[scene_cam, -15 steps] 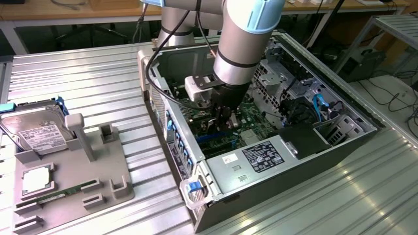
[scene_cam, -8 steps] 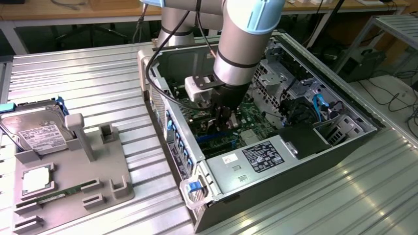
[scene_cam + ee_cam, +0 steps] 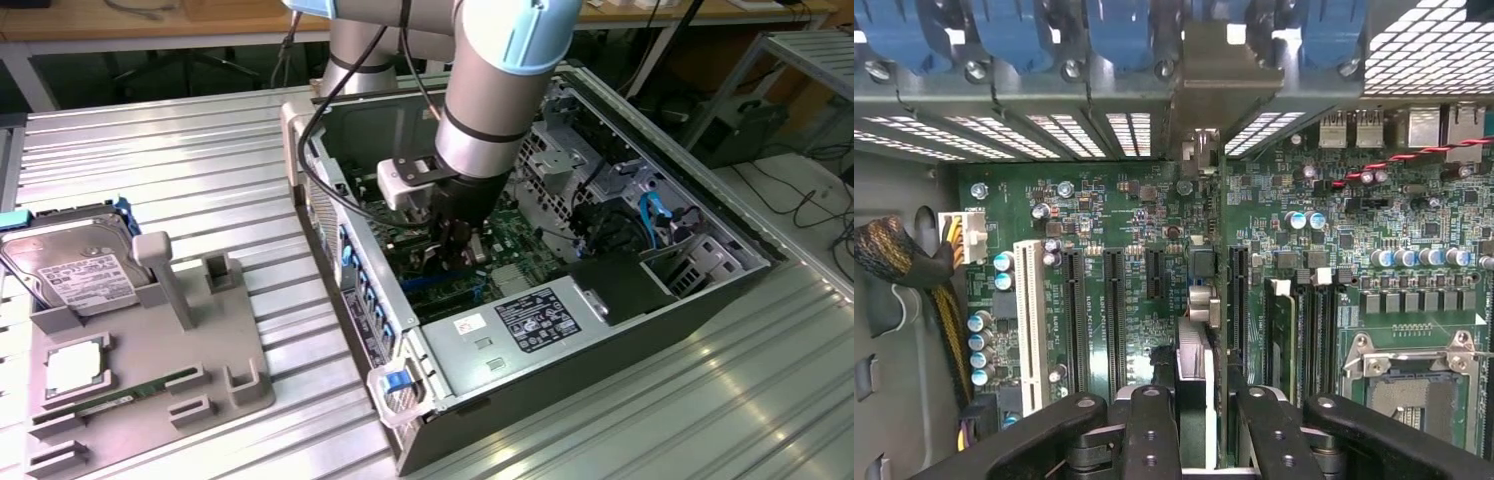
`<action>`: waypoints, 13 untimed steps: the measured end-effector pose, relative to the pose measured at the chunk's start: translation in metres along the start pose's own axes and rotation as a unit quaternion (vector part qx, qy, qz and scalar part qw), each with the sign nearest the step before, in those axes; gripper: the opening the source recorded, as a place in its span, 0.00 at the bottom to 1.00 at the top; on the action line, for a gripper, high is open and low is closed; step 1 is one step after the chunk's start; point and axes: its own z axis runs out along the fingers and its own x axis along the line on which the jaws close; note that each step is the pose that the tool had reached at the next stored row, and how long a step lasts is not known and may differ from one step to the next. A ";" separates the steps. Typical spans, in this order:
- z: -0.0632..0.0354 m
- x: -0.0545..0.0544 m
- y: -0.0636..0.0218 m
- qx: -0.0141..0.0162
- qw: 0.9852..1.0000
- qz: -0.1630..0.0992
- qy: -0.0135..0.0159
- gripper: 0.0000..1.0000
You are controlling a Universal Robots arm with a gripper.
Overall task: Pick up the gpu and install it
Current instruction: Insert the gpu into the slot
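My gripper (image 3: 454, 243) reaches down inside the open computer case (image 3: 694, 215), just over the green motherboard (image 3: 514, 280). In the wrist view its black fingers (image 3: 1152, 425) are shut on the gpu (image 3: 1200, 300), which I see edge-on as a thin upright card. The card's grey metal bracket (image 3: 1219, 70) sits at the case's rear slot openings. It stands over the motherboard (image 3: 1124, 215) between two black expansion slots (image 3: 1238, 300). Whether its lower edge is seated in a slot is hidden.
A white slot (image 3: 1029, 320) and a cable bundle (image 3: 894, 260) lie to one side, a RAM stick (image 3: 1284, 335) and CPU socket (image 3: 1414, 370) to the other. Outside the case, a grey fixture (image 3: 200, 360) holds a hard drive (image 3: 74, 265) on the metal table.
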 end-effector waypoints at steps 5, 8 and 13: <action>0.0018 0.000 0.0000 0.000 1.000 0.000 -0.001 0.28; 0.0032 0.000 0.0000 0.000 1.000 0.000 -0.001 0.28; 0.0065 0.000 0.0000 -0.001 1.000 0.000 -0.001 0.28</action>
